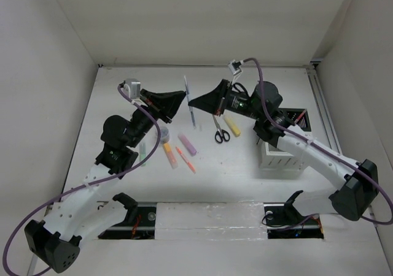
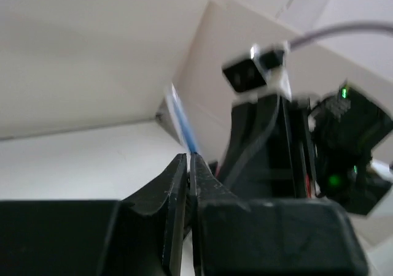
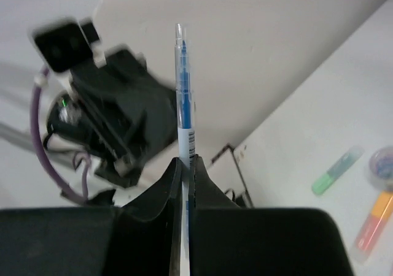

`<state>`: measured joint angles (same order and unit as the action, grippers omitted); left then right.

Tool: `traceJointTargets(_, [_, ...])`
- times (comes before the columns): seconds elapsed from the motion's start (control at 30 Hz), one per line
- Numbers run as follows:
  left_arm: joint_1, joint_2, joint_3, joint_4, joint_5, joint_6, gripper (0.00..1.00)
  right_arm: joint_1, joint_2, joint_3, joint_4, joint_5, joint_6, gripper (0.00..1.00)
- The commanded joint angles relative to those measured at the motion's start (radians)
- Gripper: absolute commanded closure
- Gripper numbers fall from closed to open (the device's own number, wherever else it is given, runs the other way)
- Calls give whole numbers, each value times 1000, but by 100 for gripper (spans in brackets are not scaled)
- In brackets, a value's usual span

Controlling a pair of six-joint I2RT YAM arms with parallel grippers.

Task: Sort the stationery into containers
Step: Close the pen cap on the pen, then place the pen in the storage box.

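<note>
The thin blue pen [image 1: 191, 104] was held off the white table [image 1: 123, 92], between the two arms. The right gripper [image 1: 198, 102] was clamped on its barrel. The left gripper [image 1: 183, 98] was closed too, and the pen rose from between its fingertips [image 2: 179, 172]. Below lay black-handled scissors [image 1: 221, 130] just beside a stubby yellow marker [image 1: 231, 126]. The boxy black-and-white organizer [image 1: 279, 156] stood well apart, under the right arm.
</note>
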<state>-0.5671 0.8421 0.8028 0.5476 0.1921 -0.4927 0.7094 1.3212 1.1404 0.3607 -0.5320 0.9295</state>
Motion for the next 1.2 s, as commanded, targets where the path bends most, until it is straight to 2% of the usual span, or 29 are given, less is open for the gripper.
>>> traceJointTargets(0.0, [-17, 3, -34, -126, 155, 28, 100, -44, -11, 133, 208, 110, 26, 100])
traceJointTargets(0.4, [-17, -18, -14, -138, 164, 9, 100, -13, 27, 167, 222, 125, -127, 100])
traceJointTargets(0.5, [-17, -27, -1, -198, 150, 20, 100, -13, 18, 157, 222, 139, -194, 100])
traceJointTargets(0.7, [-17, -28, 102, -409, -25, 20, 100, -69, -13, 70, 221, 139, -415, 100])
traceJointTargets(0.73, [-17, -28, 137, -502, -69, 11, 95, -79, -42, 46, 221, 139, -457, 100])
traceJointTargets(0.8, [-17, -18, 180, -616, -213, -1, 75, -106, -69, -7, 221, 151, -585, 100])
traceJointTargets(0.83, [-17, 3, 206, -677, -258, -1, 61, -117, -104, -68, 221, 168, -625, 100])
traceJointTargets(0.87, [-17, 18, 258, -806, -301, -1, 36, -129, -126, -102, 221, 182, -694, 100])
traceJointTargets(0.93, [-17, 55, 304, -930, -403, 20, 7, -166, -177, -215, 221, 234, -756, 100])
traceJointTargets(0.97, [-17, 90, 334, -1030, -442, 20, 1, -175, -235, -252, 221, 263, -785, 100])
traceJointTargets(1.03, [-17, 103, 334, -1081, -523, 48, 1, -191, -298, -315, 199, 385, -851, 100])
traceJointTargets(1.13, [-17, 75, 228, -1054, -589, 48, 1, -200, -408, -428, 173, 565, -873, 100])
traceJointTargets(1.17, [-17, 62, 201, -1037, -589, 48, 1, -209, -430, -471, 173, 693, -873, 100])
